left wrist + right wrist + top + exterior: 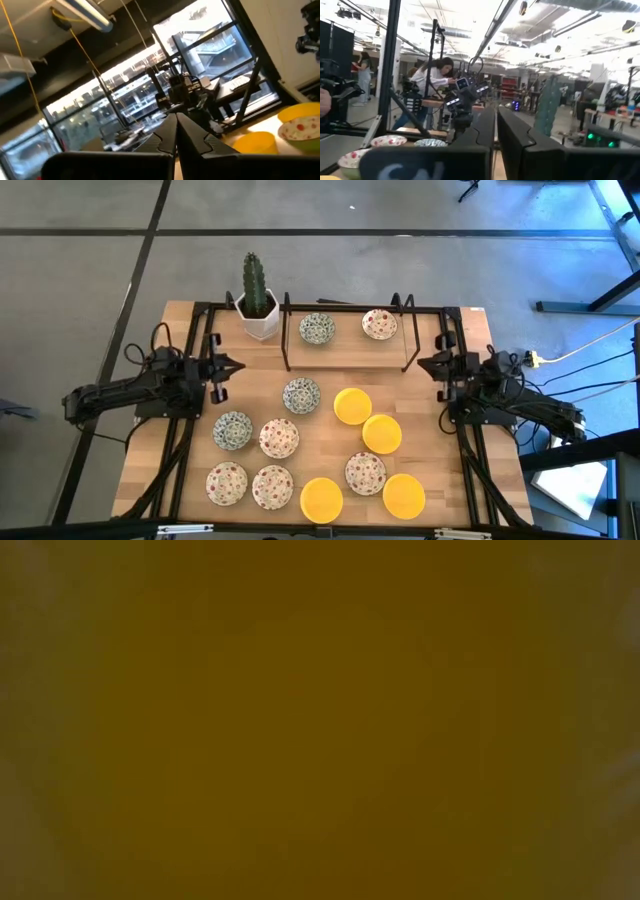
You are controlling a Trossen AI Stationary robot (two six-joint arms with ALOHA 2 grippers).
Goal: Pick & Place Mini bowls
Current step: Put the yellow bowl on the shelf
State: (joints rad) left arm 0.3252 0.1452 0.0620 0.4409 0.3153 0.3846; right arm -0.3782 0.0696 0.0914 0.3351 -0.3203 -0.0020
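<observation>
Mini bowls (301, 395) lie scattered on the bench (450, 480) between the two claws; two more sit farther back, inside a black rack (347, 310) beside the cactus pot (257, 315). Left claw (232, 366) and right claw (424, 364) hang at the bench's edges, fingers shut, holding nothing. Best start: open wide, drop over the nearest rim, pinch one wall squarely.
</observation>
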